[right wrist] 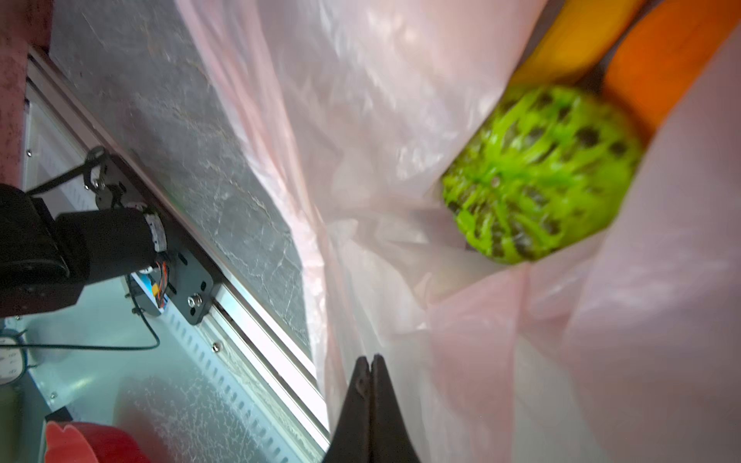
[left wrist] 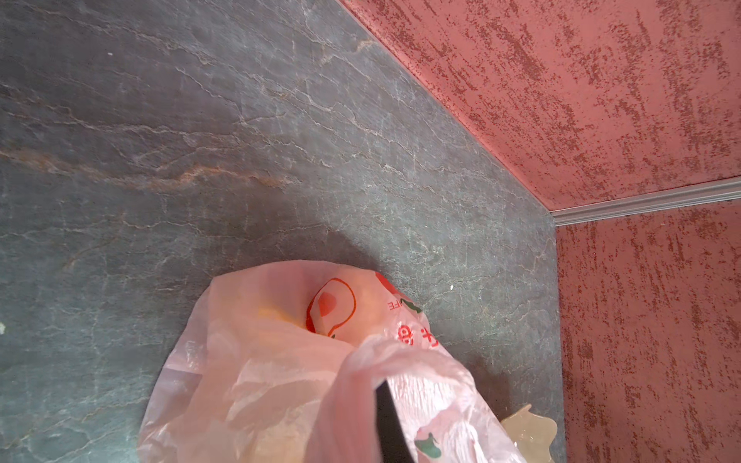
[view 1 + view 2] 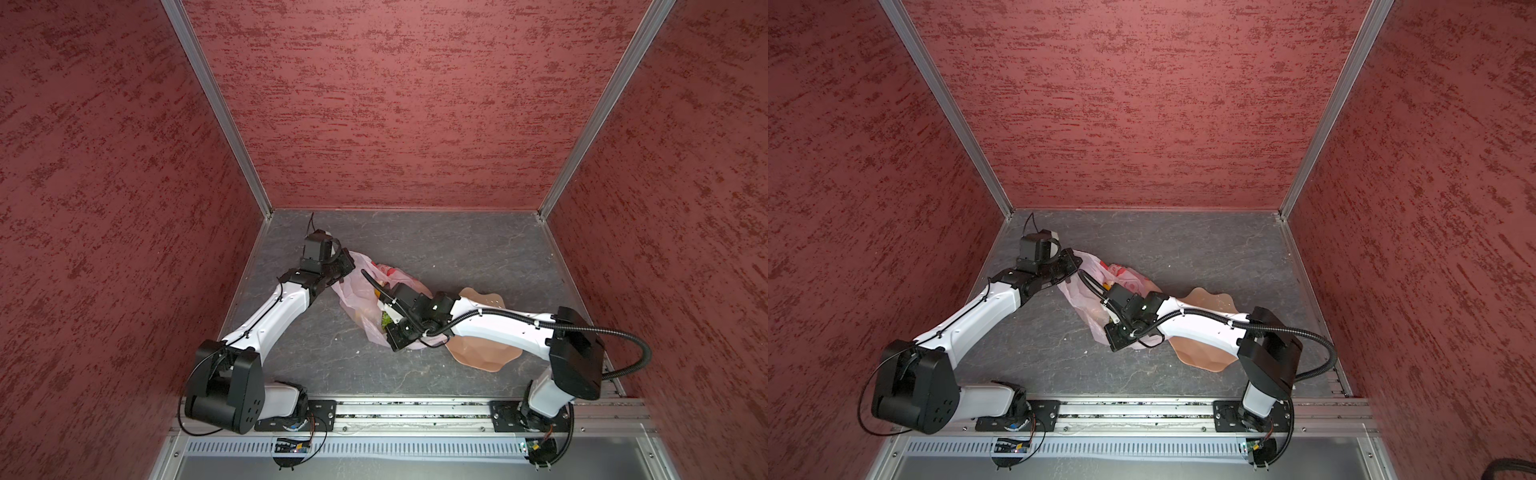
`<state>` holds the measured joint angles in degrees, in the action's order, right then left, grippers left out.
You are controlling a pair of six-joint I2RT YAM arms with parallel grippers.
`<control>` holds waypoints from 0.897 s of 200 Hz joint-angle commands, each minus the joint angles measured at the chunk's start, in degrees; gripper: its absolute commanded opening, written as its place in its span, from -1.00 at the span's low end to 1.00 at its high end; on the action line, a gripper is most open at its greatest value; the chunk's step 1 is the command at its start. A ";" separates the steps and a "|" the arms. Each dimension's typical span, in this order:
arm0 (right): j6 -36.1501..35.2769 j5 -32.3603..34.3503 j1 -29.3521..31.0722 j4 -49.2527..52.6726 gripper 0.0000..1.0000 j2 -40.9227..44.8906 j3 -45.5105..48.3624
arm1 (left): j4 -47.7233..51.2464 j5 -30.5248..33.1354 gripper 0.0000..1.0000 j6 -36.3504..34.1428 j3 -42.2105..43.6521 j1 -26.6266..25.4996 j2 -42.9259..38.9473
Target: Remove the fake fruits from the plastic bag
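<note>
The black fingers (image 1: 357,401) of the right gripper (image 1: 371,360) are pressed flat together with no gap. Their tips sit right against the thin, translucent pale-pink plastic bag (image 1: 361,120). The right wrist view does not show whether a fold of film is caught between them.

Only one black finger (image 2: 391,425) of the left gripper (image 3: 349,268) shows in the left wrist view. Crinkled film is bunched over and around it, so this gripper is clamped on the bag's edge.

In both top views the bag (image 3: 1084,299) lies near the middle of the grey stone-patterned table (image 3: 457,249). It is drawn out between the two grippers, with the left one at its far left corner and the right one at its near edge.

The right wrist view looks into the bag's open mouth. A bright green lattice ball (image 1: 537,180) rests there among the folds. A smooth yellow banana (image 1: 577,36) and a smooth orange fruit (image 1: 661,60) lie just beyond it, close against it. All three are inside the bag.

In a top view a patch of the green ball (image 3: 386,319) shows in the opening beside the right wrist. In the left wrist view, yellowish shapes glow dimly through the film under red printed marks (image 2: 333,308).

A tan, wavy-edged faceted dish (image 3: 486,353) sits on the table just right of the bag, partly under the right arm.
</note>
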<state>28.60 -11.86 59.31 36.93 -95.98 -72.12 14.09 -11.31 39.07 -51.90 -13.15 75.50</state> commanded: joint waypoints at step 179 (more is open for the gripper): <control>1.22 20.48 -18.45 -5.29 -0.96 -18.90 -22.59 | 9.07 -3.66 -1.00 3.92 11.87 2.92 -21.96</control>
<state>33.82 6.76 44.51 32.25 -111.87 -90.35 21.06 -14.81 41.93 -40.49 -11.66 55.83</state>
